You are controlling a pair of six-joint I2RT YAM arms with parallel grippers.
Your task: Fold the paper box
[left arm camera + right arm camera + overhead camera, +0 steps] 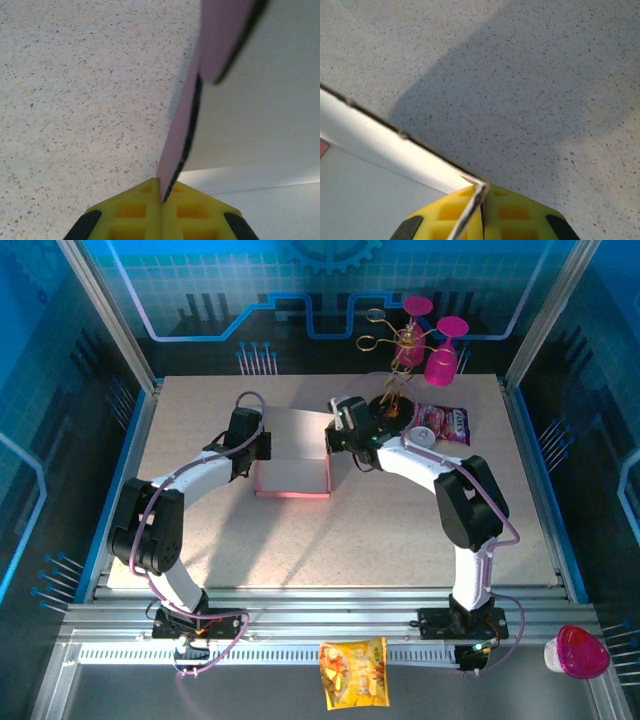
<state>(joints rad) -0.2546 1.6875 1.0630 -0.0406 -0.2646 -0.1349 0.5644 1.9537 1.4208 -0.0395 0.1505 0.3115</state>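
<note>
paper box (pixel 292 472) open-side up, perhaps longer front-to-back

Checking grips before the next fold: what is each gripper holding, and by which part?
Both hold the paper box. The left gripper pinches the left edge of its raised lid; the right gripper pinches the right corner of its lid.

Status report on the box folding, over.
Jaws shut both sides: left gripper on left side of the lid of the plain pink thin-cardboard box, right gripper on the lid's right side. Side walls raised. Glossy printed pink snack bag behind, clear.
</note>
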